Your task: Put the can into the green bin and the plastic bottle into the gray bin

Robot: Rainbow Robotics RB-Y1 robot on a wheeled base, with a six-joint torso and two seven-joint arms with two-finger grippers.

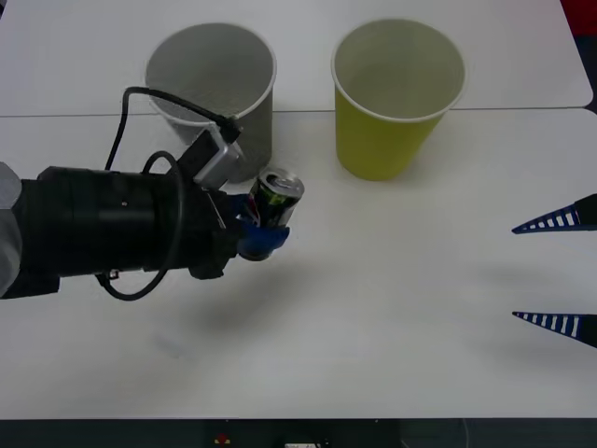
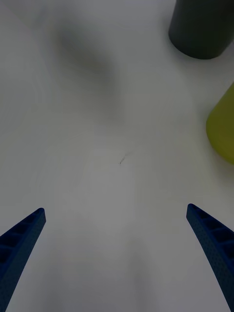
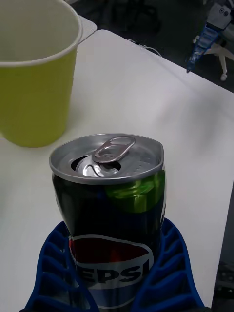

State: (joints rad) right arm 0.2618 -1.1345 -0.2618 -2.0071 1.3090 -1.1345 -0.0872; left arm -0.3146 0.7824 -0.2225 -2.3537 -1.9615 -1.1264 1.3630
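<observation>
Front view: the left hand (image 1: 264, 229) pinches the can (image 1: 277, 198), which should travel toward 2 o'clock, clear the green bin's (image 1: 392, 140) rim, then drop; the right hand (image 1: 558, 271) waits spread.

The left arm is extended from the left side across the bench, its black forearm looped by a cable. The left end effector (image 1: 263, 224) is closed around the can (image 1: 277, 197), which is held raised and tilted. The right end effector (image 1: 558, 271) is held at the right edge, its blue fingers (image 1: 556, 221) spread wide.
</observation>
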